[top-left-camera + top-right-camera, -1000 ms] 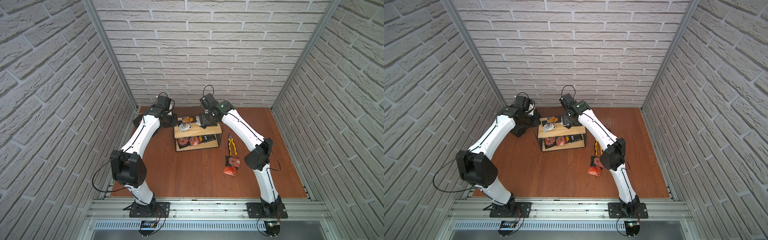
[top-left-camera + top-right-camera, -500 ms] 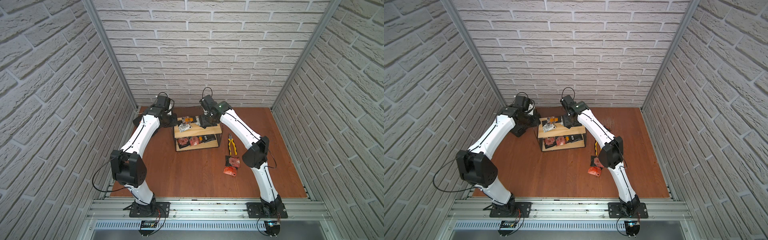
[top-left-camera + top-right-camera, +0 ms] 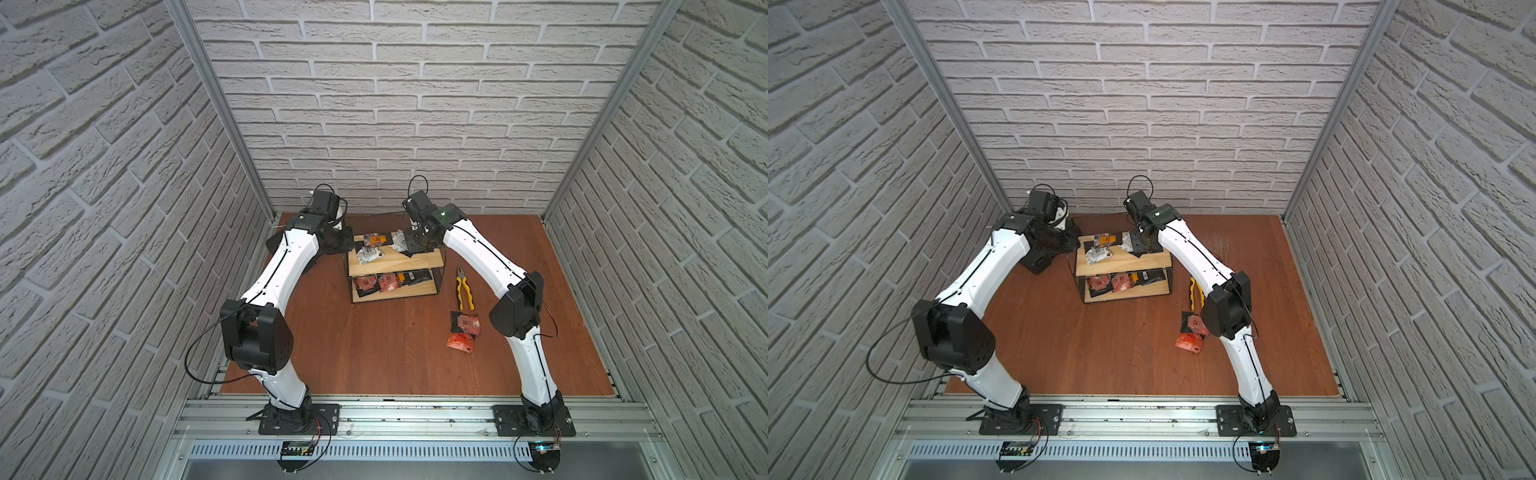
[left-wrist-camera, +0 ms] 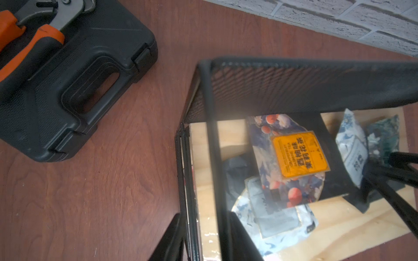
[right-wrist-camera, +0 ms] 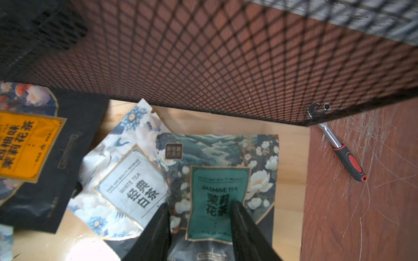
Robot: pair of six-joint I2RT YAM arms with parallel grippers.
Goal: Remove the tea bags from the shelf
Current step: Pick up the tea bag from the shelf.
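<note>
The shelf (image 3: 399, 262) stands at the back of the table, shown in both top views. Several tea bags lie on both tiers. In the right wrist view my right gripper (image 5: 199, 206) is open and low over the top board. Its fingers rest on either side of the label of a teal tea bag (image 5: 217, 178), next to a white tea bag (image 5: 131, 180) and a black, orange-labelled tea bag (image 5: 27, 144). My left gripper (image 4: 204, 215) is shut on the shelf's black wire frame (image 4: 294, 85) at its left end. Two red tea bags (image 3: 463, 330) lie on the table.
Yellow-handled pliers (image 3: 464, 293) lie to the right of the shelf. A black tool case (image 4: 67, 79) with orange-handled pliers on it sits left of the shelf. A ratchet wrench (image 5: 343, 156) lies to the right of the shelf. Brick walls close in three sides.
My right gripper's jaws have narrowed around the teal tea bag, and the right arm has shifted slightly. The left arm and the shelf have stayed still.
</note>
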